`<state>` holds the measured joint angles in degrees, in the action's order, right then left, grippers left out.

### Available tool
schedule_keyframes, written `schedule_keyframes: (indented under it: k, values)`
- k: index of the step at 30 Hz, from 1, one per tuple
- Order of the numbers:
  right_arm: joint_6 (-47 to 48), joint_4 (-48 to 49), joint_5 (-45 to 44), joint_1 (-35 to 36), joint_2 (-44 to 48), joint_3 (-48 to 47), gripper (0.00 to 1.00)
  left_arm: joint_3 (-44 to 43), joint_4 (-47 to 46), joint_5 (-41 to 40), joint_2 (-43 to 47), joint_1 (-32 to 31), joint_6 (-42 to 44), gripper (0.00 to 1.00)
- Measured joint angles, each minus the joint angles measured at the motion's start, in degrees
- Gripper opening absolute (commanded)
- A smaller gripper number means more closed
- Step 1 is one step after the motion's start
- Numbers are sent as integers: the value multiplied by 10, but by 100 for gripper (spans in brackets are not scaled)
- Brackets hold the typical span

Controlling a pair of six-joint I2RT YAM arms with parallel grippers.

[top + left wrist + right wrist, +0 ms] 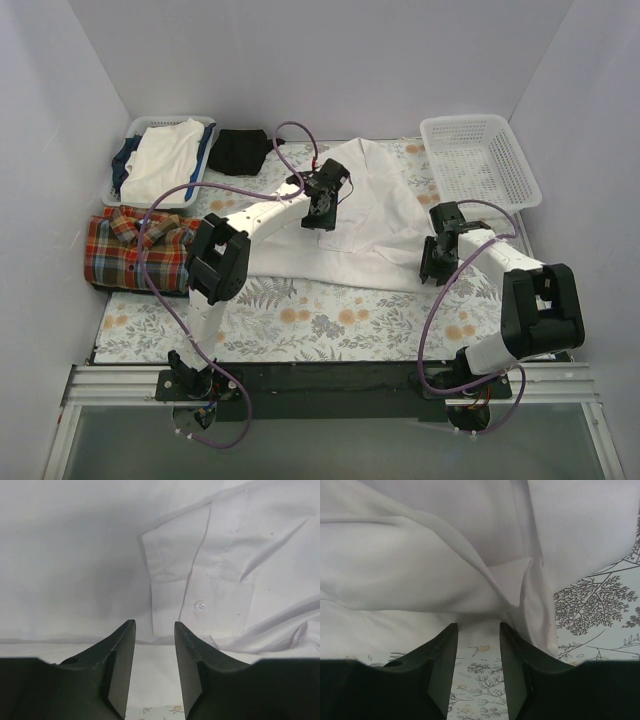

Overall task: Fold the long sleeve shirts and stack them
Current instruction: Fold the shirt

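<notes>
A big white collared shirt of thin cloth (375, 225) lies spread out and wrinkly in the middle of the counter (330, 320), which has a flower-print cover. A folded red, orange and blue plaid shirt (135, 250) sits at the counter's 9 o'clock edge, well apart from the white one. The left hand (322, 203) hangs over the white shirt, toward its 9 o'clock side. Its own camera shows the left hand (154, 630) a little open, with nothing between its two dark fingers (120, 660). A sleeve cuff (225, 605) with a small clear button (200, 605) lies flat just past the tips. The right hand (437, 258) is low at the shirt's 3 o'clock edge. Its camera shows the right hand (477, 630) partly open too, holding nothing, with a bunched fold of white cloth just beyond its fingers (442, 665). At 11 o'clock a pale plastic basket (170, 120) holds white and blue cloth. A small black garment (240, 152) lies beside it, and a white plastic basket (480, 165) stands at 1 o'clock.
</notes>
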<state>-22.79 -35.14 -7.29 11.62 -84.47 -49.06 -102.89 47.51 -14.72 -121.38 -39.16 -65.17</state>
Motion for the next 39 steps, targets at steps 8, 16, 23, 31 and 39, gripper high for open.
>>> schedule_keyframes:
  k: [8,16,23,31,39]
  values:
    - [0,21,1,0,-13,22,45,30,-23,42,0,0,-3,43]
    - [0,22,1,0,-14,22,45,32,-45,72,-5,0,-17,35]
    - [0,22,1,0,-14,22,45,33,-46,73,-40,0,-18,51]
    - [0,22,1,0,-14,21,45,38,-56,77,-43,0,-14,5]
    - [0,22,1,0,-14,21,45,38,-55,69,-43,1,-14,0]
